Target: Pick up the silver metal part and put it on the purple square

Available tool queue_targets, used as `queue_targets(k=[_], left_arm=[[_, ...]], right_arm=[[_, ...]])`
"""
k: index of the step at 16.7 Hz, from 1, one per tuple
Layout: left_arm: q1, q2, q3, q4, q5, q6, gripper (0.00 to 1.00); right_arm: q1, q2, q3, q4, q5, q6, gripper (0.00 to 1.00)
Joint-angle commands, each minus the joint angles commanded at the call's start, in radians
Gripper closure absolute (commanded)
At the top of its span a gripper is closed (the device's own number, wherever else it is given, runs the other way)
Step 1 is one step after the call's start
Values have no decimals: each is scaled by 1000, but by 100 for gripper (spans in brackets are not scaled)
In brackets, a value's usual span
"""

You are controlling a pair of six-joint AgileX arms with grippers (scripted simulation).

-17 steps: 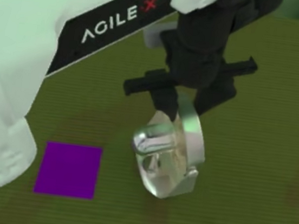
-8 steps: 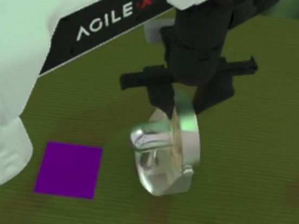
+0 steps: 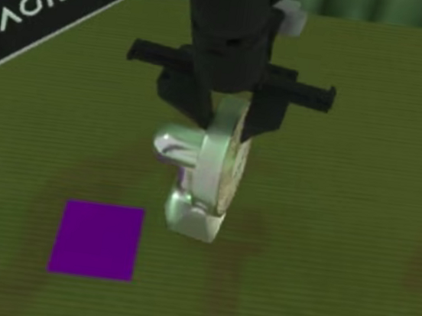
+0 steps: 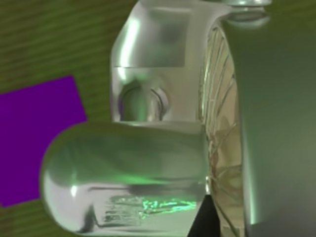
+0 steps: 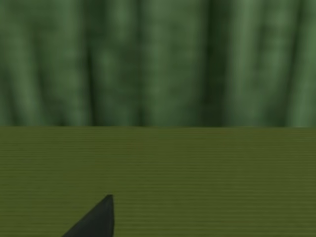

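One arm carries the chrome part near the purple patch

One pincer is at work: the left pincer, reaching in from the far left of the counter, is clenched on the silver metal part. Its two black fingers straddle the top edge of the round flange, one on each face, and the part hangs below them with the flange standing on edge. The stubby rounded cylinder juts out from the flange's left face, pointing toward the left side of the counter. A blocky chrome foot sits at the part's lowest end. Whether that foot touches the green surface or hangs just above it cannot be told from the top view.

The purple square lies flat on the counter, to the left of the part and a little nearer. The two are apart, with a strip of bare green between them.

From the left wrist view, the silver metal part fills most of the picture, its cylinder gleaming in front, and the purple square shows beyond it on the counter.

The right arm is out of the top view; its wrist view shows only one dark finger tip over the counter, so whether that right pincer is released or clenched cannot be told.
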State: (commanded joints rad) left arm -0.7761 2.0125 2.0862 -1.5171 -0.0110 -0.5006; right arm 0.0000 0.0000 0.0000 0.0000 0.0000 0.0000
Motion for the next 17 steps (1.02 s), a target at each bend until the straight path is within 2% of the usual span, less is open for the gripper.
queue_targets(k=[7,10,14,17], left_arm=[[99,-221,-281,97,2,793,100],[147,-294,-413,123,6,1085,100],[201,-359,-568,141,12,1379,100],[228,-383,-645,144,15,1502,100]], right_arm=[[0,0,0,0,0,0,0],[0,0,0,0,0,0,0],[0,0,0,0,0,0,0],[0,0,0,0,0,0,0]])
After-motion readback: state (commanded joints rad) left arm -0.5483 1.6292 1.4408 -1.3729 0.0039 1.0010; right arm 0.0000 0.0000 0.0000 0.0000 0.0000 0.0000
